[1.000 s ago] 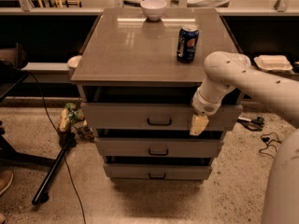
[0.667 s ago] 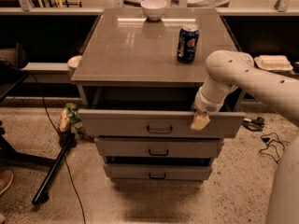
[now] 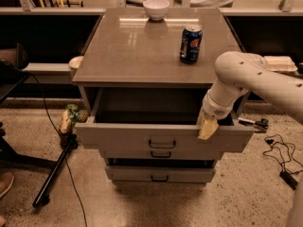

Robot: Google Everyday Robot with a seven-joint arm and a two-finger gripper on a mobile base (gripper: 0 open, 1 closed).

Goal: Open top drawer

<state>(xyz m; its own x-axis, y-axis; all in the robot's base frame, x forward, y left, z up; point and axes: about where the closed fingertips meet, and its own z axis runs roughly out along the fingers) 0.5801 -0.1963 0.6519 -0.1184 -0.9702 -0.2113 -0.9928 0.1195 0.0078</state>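
I log: speckled stone floor (image 3: 246,200); black cables (image 3: 287,178) at right; dark stand leg (image 3: 54,171) at left; gripper (image 3: 208,127) at top drawer (image 3: 118,136) front, right side.

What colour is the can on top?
The can is blue, camera view; the pincer sits at the top drawer front edge.

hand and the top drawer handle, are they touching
Apart. The camera view shows the hand at the top drawer's front rim, right of centre, with bare front between it and the handle.
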